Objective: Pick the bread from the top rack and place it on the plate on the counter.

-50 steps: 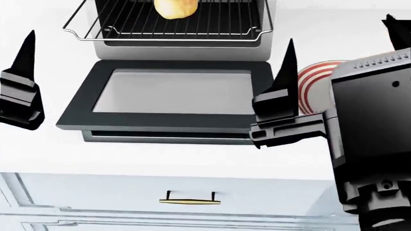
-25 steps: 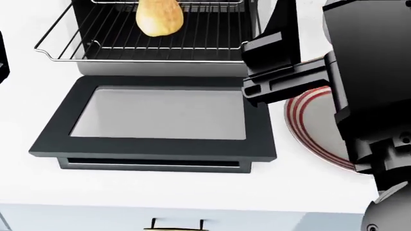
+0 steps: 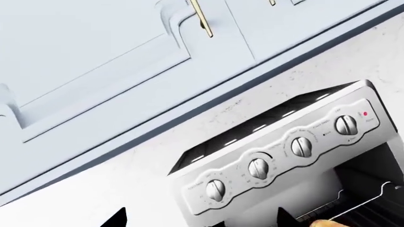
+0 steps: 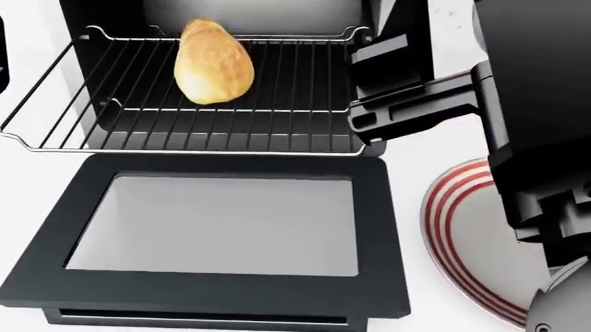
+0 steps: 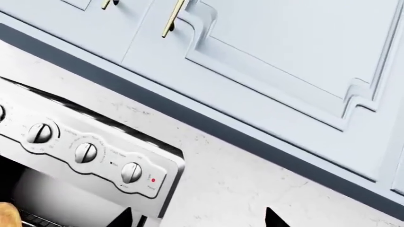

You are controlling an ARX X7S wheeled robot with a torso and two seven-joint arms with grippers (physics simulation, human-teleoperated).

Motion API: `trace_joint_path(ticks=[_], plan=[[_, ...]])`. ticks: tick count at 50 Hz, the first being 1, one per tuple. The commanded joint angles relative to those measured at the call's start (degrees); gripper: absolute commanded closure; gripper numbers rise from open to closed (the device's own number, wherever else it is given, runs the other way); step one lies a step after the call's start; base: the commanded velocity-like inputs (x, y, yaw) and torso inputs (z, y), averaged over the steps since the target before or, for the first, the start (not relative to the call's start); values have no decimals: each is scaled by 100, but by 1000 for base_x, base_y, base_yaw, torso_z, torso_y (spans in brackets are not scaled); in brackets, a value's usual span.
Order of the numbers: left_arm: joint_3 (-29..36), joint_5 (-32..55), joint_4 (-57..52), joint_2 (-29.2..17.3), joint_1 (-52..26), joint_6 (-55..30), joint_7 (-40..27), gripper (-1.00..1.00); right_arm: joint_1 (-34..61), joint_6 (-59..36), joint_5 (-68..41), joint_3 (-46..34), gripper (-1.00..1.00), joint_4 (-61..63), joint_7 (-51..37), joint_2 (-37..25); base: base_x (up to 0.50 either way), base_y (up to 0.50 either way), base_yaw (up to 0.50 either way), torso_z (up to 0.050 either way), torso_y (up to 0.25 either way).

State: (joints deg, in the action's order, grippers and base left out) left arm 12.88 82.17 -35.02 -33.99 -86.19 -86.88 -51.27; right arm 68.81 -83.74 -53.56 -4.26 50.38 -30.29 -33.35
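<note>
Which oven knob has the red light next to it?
The end knob, nearest the panel's corner; the red light sits right beside it, unlike the other knobs.

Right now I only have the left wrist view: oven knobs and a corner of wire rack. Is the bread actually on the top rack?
Observer: Yes. In the head view the bread lies on the top rack, left of its middle.
Operator: Where's the plate?
Observer: The plate sits on the counter to the right of the open oven door. The right arm hides part of it.
Operator: Right gripper holding anything?
Observer: No. The right wrist view shows the right gripper with its fingers apart and nothing between them.
</note>
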Motion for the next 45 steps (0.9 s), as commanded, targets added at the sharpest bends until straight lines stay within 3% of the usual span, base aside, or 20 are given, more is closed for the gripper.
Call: trace_joint_path(ticks=[1,15,22,45], plan=[[178,-174,145,71,-217,214,179,-100,-74,104,-59,205,-100,-25,76,20,359,0,0,47,84],[285,323,163,-28,-339,151,-268,-100,-342,159,-320,384,-100,54,-45,25,349,0,0,46,84],[506,60,119,-140,-272,203,-178,-100,-737,601,-228,226,-100,-293,311,24,14,0,0,0,0],[551,902,366,-327,-339,335,-873,-100,-580,1197,-323,-449,-100,-1749,1414,499,0,0,0,0,0]])
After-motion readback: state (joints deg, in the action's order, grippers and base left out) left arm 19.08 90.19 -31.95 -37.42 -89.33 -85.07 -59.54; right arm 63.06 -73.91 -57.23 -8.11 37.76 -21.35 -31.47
